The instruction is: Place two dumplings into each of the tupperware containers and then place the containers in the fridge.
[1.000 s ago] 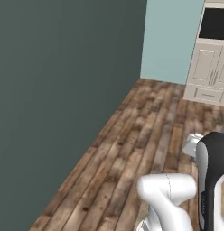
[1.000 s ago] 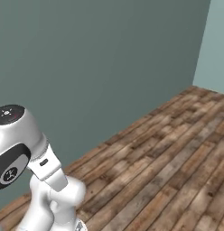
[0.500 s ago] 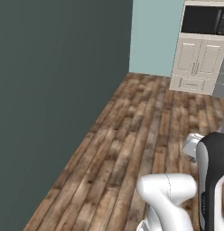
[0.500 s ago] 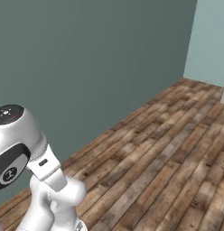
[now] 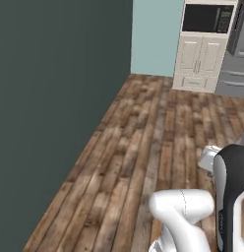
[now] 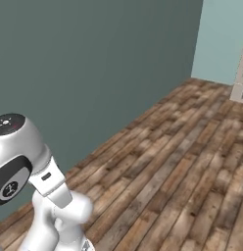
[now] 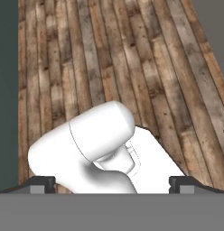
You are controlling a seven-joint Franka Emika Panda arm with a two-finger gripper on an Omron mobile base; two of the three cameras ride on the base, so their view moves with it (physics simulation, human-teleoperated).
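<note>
Transit step, I judge: gripper [image 7: 112, 182] jaws wide apart, empty (over bare wooden floor [image 5: 158, 128]). Next: drive toward the fridge [image 5: 235, 59] area and find the 2 containers.

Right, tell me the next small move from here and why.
Probably keep turning the base toward the far end of the room. The wooden floor and dark wall take up most of both base views, while the fridge sits at the right edge beside the black microwave. The gripper is open with nothing between its fingertips, and there are no dumplings or containers at hand.
</note>
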